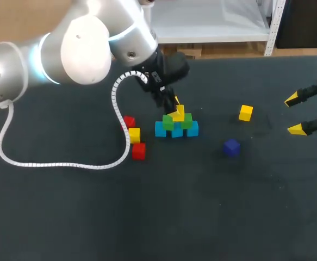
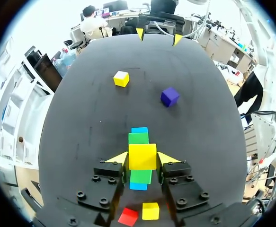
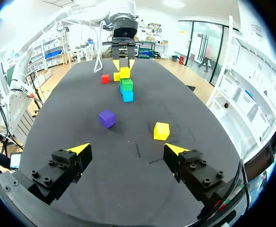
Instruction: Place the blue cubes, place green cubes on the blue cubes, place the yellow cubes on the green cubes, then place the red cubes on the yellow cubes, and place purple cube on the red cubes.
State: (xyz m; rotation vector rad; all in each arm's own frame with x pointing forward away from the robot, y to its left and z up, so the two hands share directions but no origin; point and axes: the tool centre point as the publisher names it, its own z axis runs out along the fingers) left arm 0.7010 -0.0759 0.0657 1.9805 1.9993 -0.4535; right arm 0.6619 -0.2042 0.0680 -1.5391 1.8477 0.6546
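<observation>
The left gripper (image 2: 142,160) has its fingers closed on a yellow cube (image 2: 142,152), one tip on each side, with the cube square between them. It holds the cube over the seam of the two green cubes (image 1: 168,123), I judge so that it bridges both; whether it rests on them I cannot tell. They sit on three blue cubes (image 1: 161,129). Left of the stack lie two red cubes (image 1: 138,151) and a second yellow cube (image 1: 134,135); right of it, a third yellow cube (image 1: 246,112) and the purple cube (image 1: 231,147). The right gripper (image 3: 128,151), at the right edge, gapes wide and empty.

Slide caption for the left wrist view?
Left gripper shut on a yellow cube over green cubes stacked on blue cubes; purple cube and second yellow cube lie ahead.
</observation>
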